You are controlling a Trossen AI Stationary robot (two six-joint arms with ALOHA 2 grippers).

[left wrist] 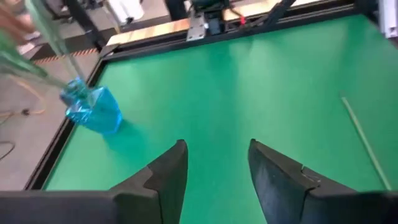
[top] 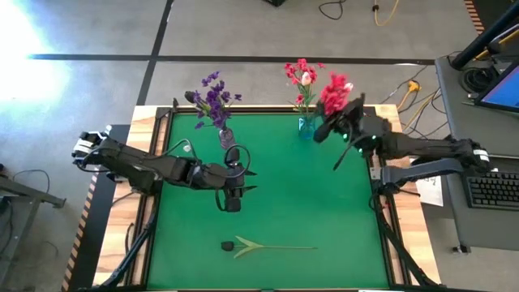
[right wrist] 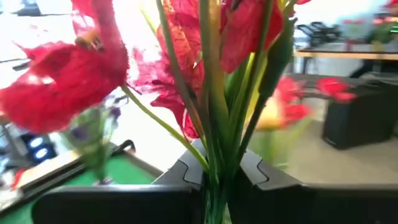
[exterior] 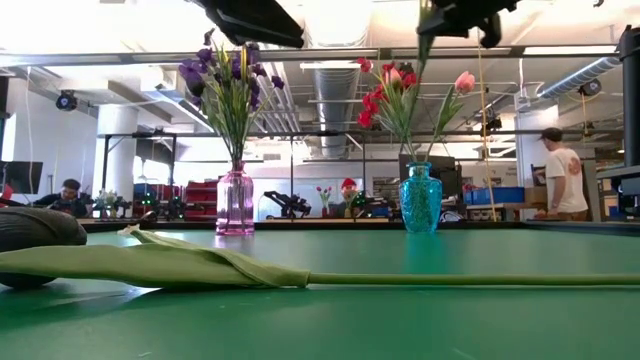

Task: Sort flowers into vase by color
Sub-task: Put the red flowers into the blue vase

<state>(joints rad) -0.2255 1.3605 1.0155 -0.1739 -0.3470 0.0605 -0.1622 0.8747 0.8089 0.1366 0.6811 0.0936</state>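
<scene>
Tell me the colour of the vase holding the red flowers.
Teal blue glass vase, clearest in the low view.

I find no readable text, label, brand, number or sign from my station: the white sheet of paper (top: 430,188) beside the green table carries dark print too small for me to make out.

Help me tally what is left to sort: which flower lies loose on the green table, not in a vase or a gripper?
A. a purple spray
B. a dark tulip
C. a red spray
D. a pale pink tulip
B: the dark tulip lies flat near the table's front edge, while the purple sprays stand in the pink vase and the right gripper is shut on the red spray.
</scene>
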